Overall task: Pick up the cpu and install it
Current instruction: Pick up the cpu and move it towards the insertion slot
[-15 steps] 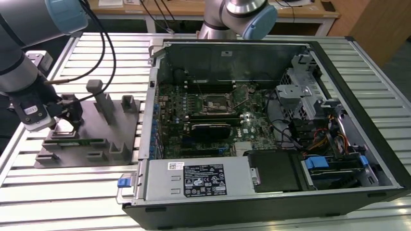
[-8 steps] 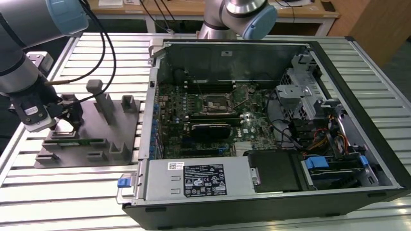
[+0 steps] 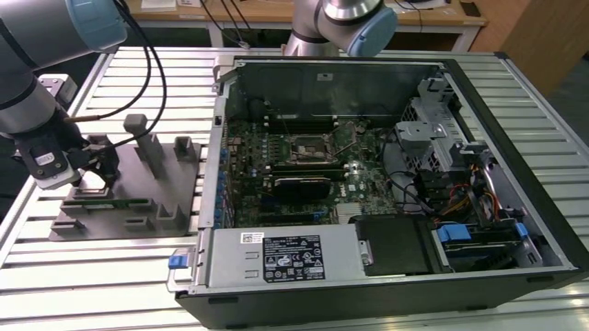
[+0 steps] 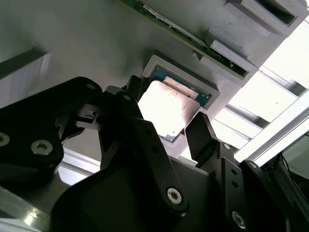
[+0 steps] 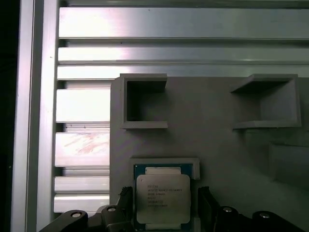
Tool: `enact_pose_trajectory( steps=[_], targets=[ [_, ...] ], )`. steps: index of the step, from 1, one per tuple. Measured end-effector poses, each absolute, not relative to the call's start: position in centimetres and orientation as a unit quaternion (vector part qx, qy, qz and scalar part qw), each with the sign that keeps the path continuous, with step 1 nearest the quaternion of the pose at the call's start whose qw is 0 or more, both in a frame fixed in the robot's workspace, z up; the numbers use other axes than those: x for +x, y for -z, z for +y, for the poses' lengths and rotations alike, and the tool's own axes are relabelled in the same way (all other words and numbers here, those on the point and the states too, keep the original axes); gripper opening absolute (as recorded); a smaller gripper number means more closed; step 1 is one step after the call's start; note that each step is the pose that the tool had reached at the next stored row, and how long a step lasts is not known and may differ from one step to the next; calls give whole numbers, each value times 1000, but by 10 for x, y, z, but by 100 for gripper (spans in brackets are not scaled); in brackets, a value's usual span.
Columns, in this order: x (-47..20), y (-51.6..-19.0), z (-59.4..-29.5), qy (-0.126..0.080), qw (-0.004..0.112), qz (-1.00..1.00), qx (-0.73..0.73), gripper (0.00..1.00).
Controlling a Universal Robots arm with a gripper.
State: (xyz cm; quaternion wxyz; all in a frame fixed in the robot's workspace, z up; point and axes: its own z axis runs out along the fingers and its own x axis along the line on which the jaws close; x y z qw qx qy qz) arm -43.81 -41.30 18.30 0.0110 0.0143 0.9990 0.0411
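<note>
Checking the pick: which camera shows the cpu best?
The first wrist view: the cpu lies face-on in its tray pocket, between the gripper's fingers. The second wrist view shows it slanted, glare-washed, partly behind a finger. The exterior view has the gripper over the tray.

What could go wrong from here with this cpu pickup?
1. The gripper is open and straddles the cpu, which sits in its pocket on the gray fixture. One finger looks nearer the chip than the other, so closing may shove or tilt it.
2. The pocket's raised rim hugs the chip closely. Fingers set too low might clamp the rim rather than the chip.
</note>
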Motion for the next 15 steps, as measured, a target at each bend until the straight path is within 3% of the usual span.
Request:
enact_pose_trajectory(
  steps=[15],
  targets=[
    [-439,-182,-411,-41,11,999,18,65]
  ],
)
